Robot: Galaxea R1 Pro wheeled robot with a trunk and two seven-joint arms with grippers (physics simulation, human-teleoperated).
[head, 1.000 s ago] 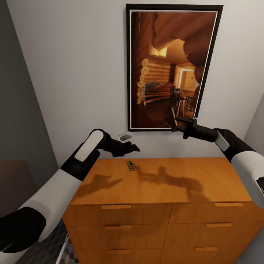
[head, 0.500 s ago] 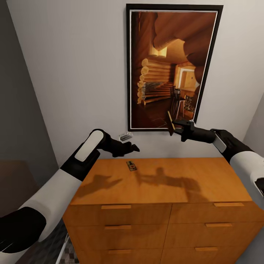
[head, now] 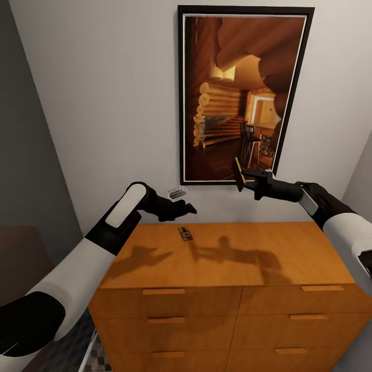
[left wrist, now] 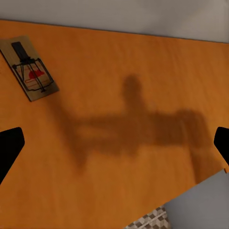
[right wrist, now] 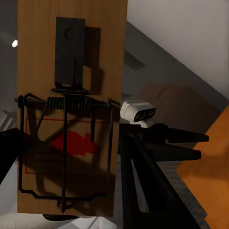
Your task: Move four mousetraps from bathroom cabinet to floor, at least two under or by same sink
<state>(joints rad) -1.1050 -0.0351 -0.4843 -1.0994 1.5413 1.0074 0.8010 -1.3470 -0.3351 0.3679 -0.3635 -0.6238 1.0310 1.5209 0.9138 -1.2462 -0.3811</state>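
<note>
In the head view, the right gripper [head: 242, 181] sits at centre right of the frame, in front of the framed picture [head: 243, 93], clamped on a mousetrap [head: 238, 174] held on edge above the cabinet [head: 227, 258]. The right wrist view shows that trap's board [right wrist: 71, 105] close up with its dark spring and bar. A second mousetrap [head: 185, 233] lies flat on the cabinet top near the wall, left of centre. The left gripper [head: 187, 207] hovers above it with its jaws apart and nothing between them.
</note>
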